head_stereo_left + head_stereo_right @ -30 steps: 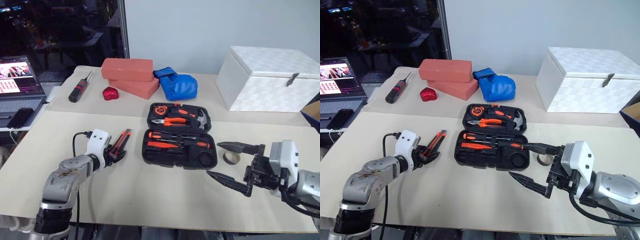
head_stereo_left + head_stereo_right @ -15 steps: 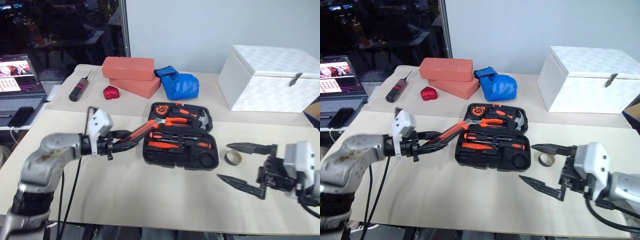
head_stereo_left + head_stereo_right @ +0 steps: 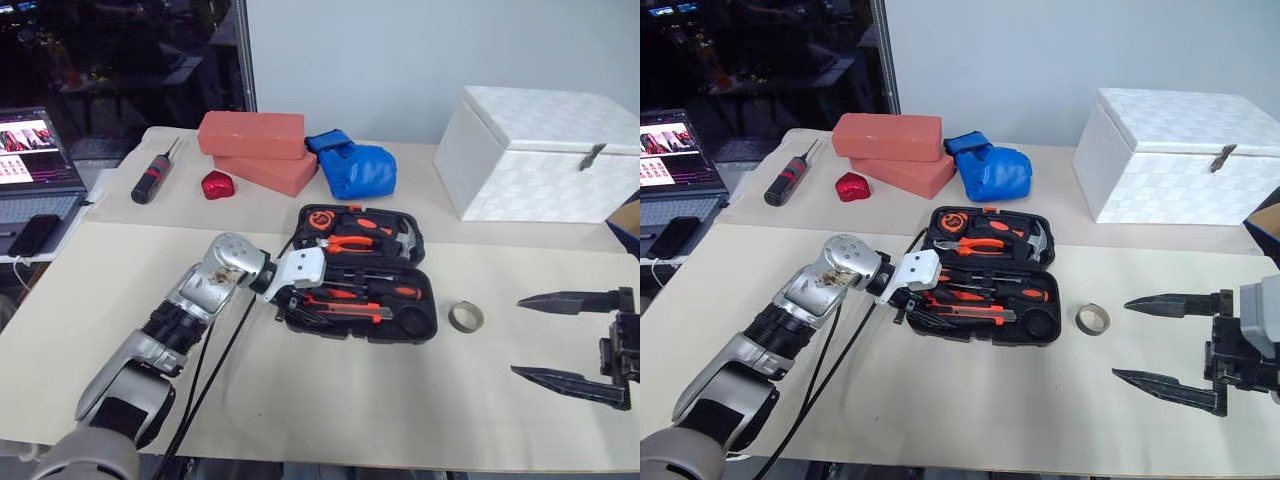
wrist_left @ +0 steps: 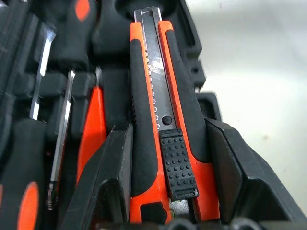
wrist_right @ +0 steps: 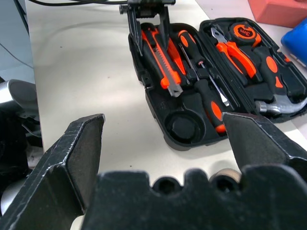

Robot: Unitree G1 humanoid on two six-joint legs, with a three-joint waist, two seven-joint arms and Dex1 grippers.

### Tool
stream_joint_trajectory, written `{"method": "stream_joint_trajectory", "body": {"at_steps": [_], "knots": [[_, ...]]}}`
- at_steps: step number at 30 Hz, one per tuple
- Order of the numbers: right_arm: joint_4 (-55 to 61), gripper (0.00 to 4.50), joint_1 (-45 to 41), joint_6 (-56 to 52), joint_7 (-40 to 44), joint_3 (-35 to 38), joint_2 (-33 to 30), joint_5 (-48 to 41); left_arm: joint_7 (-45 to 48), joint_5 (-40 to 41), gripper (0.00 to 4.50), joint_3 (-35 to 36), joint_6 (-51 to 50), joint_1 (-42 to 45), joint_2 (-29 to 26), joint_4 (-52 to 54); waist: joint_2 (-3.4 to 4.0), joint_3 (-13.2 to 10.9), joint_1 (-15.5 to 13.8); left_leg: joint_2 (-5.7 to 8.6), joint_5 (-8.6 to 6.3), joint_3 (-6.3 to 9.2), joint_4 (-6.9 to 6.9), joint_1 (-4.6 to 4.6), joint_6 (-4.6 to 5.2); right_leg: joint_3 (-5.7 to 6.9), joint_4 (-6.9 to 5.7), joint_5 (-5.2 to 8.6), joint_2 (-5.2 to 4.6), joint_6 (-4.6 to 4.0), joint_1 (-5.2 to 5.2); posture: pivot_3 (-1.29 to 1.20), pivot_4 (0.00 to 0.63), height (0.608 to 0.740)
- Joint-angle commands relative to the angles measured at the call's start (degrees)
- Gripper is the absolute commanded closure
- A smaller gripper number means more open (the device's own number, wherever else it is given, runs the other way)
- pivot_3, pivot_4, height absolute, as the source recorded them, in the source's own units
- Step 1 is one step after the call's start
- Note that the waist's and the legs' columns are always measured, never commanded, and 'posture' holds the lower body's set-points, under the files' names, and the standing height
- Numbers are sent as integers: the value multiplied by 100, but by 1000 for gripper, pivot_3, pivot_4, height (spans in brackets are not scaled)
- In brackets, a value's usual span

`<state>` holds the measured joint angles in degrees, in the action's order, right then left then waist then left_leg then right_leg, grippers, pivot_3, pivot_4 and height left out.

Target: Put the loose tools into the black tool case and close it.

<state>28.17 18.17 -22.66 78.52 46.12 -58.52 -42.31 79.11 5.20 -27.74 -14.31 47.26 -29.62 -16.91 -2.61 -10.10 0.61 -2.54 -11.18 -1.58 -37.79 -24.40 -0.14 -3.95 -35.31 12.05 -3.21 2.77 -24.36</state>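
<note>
The black tool case lies open at mid-table. My left gripper is at the left end of its near half, shut on the orange-and-black utility knife. The knife lies along the front slot, beside two black-and-orange screwdrivers and a slim orange one that rest in their slots. The grey tape ring sits on the table just right of the case. Further right, near the front edge, my right gripper hangs open with nothing between its fingers.
The case's far half holds pliers, a hammer and a tape measure. At the back are a white box, a blue glove, two red bricks, a small red object and a black-and-red screwdriver. A laptop stands at far left.
My left gripper swung right with the utility knife, from the bare table to the case's near half, and rolled over. The right gripper drew back to the right, still open.
</note>
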Motion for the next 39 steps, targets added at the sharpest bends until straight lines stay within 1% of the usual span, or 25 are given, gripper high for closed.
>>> {"method": "stream_joint_trajectory", "body": {"at_steps": [1,7,9,10,11,12,13,15,16,17,18,19,20,21,22,25,27,29,32,35,37,39], "knots": [[46,0,-88,13,-14,227,0,-73,79,-192,2748,-84,62,66,79,24,0,0,-5,1,0,1,-1,0,0,0,2,0,-1,1,3,0,150,740],[89,0,-66,24,-49,209,71,-45,145,-299,2748,-100,-61,-81,-18,249,1,1,6,8,0,-2,-8,6,-1,-4,7,9,-10,-13,14,0,150,740],[110,0,-65,37,-77,165,105,-28,260,-121,1745,-10,-177,-95,0,362,3,2,3,8,0,-1,-8,8,-1,-3,4,8,-9,-11,14,0,150,740],[116,0,-66,44,-88,144,120,-20,234,-2,1493,100,-282,-86,48,409,3,2,6,8,0,-1,-8,8,-1,-3,2,8,-9,-10,13,0,150,740],[132,0,-59,43,-96,137,134,-23,218,143,989,236,-387,-85,88,468,4,2,10,7,0,-1,-8,8,-1,-3,0,7,-9,-9,12,0,150,740],[144,0,-54,42,-106,130,150,-29,152,385,705,471,-601,-71,152,537,4,2,8,7,0,-1,-8,8,-1,-3,0,5,-8,-5,12,0,150,740],[158,0,-48,41,-120,119,169,-38,150,676,328,730,-876,-55,179,624,3,2,7,7,0,-1,-8,7,-1,-3,-1,3,-8,-2,11,0,150,740],[220,0,-9,49,-160,102,232,-43,206,1199,328,1167,-1352,-117,122,829,2,1,7,7,1,-1,-8,3,-1,-3,-2,-1,-9,6,8,0,150,740],[254,0,3,47,-195,86,271,-53,199,1442,487,1344,-1673,-183,83,929,3,2,10,6,1,0,-8,3,-1,-2,-2,-1,-8,6,8,0,150,740],[280,0,11,42,-220,78,303,-63,163,1578,762,1451,-1848,-253,62,1006,4,2,22,6,1,0,-8,7,-1,-2,-4,-1,-8,6,9,0,150,740],[317,0,14,39,-260,53,340,-63,104,1596,1023,1494,-1886,-373,21,1060,5,3,27,6,1,0,-8,10,-1,-3,-8,-1,-8,7,9,0,150,740],[350,0,16,35,-297,30,371,-60,73,1552,1482,1488,-1789,-509,-29,1117,10,6,31,6,1,0,-8,16,-1,-2,-14,0,-8,8,11,0,150,740],[379,0,20,32,-332,8,396,-57,27,1480,1663,1458,-1687,-635,-67,1166,17,10,33,6,1,0,-8,19,-1,-3,-18,1,-8,8,12,0,150,740],[411,0,28,21,-367,-12,418,-62,-60,1448,2023,1445,-1690,-736,-74,1205,22,13,29,6,1,-1,-8,22,-1,-4,-22,1,-8,7,13,0,150,740],[469,0,24,-4,-450,-62,449,-69,-154,1342,2558,1353,-1678,-883,-106,1229,21,12,20,8,1,-1,-8,26,-1,-5,-32,4,-9,6,14,0,150,740],[583,0,30,-131,-689,-167,497,-94,-441,740,3668,841,-1568,-1188,-246,1193,20,11,9,9,4,0,-10,31,-5,-4,-49,17,-8,-16,12,0,150,740],[647,0,50,-494,-1172,-374,438,79,-719,205,4383,379,-1491,-1307,-274,1011,19,13,-10,10,6,1,-10,34,-7,-5,-53,26,-9,-34,15,0,150,740],[723,0,-26,-665,-1635,-630,427,328,-931,84,4383,232,-1622,-1351,-166,960,24,26,-26,15,7,1,-11,50,-9,-7,-51,27,-13,-36,33,0,150,740],[863,0,-93,-826,-1985,-758,479,343,-932,330,4383,340,-1727,-1378,-21,1206,45,41,-3,33,7,1,-11,67,-10,-20,-51,27,-25,-37,45,0,150,740],[910,0,-245,-1143,-2383,-1005,443,328,-726,1154,4383,878,-1986,-1452,230,1668,54,46,34,35,7,1,-11,67,-9,-22,-52,27,-26,-36,40,0,150,740],[862,0,-332,-1158,-2404,-1063,441,286,-680,1877,4383,1359,-2481,-1363,435,1951,54,46,32,34,7,3,-11,59,-8,-22,-58,26,-24,-37,29,0,150,740],[882,0,-370,-1105,-2333,-1097,429,250,-875,2219,4383,1643,-2947,-1205,555,1994,54,45,20,32,8,5,-11,45,-7,-21,-59,27,-21,-36,18,0,150,740]]}}
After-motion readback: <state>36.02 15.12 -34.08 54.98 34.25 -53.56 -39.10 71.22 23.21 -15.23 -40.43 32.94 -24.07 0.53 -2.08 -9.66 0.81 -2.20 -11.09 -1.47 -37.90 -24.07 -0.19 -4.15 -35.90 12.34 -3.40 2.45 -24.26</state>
